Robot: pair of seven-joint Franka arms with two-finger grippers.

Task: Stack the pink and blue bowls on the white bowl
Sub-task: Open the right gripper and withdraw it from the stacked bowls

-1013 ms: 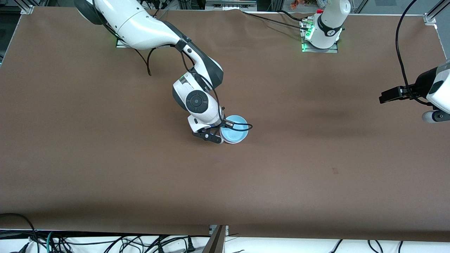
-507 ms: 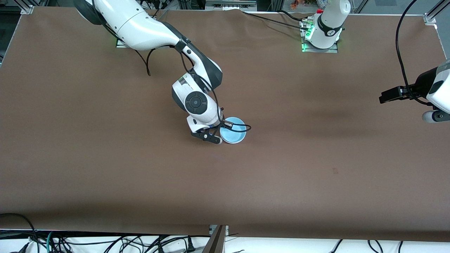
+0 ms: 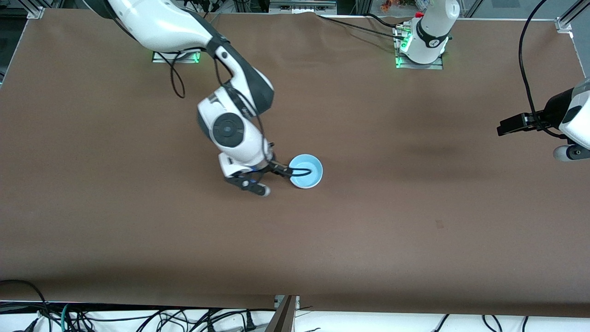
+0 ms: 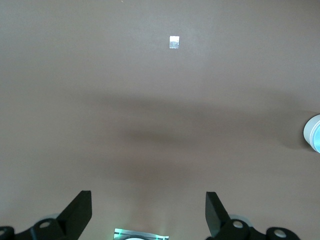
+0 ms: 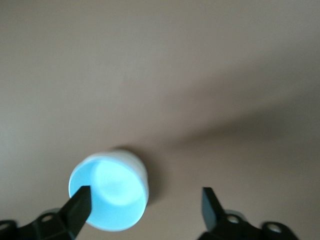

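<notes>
The light blue bowl (image 3: 305,171) sits near the middle of the brown table (image 3: 415,230). In the right wrist view the blue bowl (image 5: 112,195) shows a white outer wall (image 5: 139,169) below its rim, so it seems nested in the white bowl. The pink bowl is hidden. My right gripper (image 3: 272,180) is open and empty, beside the bowl toward the right arm's end; in its wrist view (image 5: 145,197) one finger overlaps the bowl's rim. My left gripper (image 3: 569,152) waits open and empty at the left arm's end (image 4: 147,197).
A small tape mark (image 3: 439,224) lies on the table nearer the front camera, also in the left wrist view (image 4: 174,42). The bowl stack shows at the edge of the left wrist view (image 4: 314,132). Cables hang along the table's front edge.
My right gripper has drawn away from the blue bowl toward the right arm's end. The bowl has stayed in place. The left arm has not moved.
</notes>
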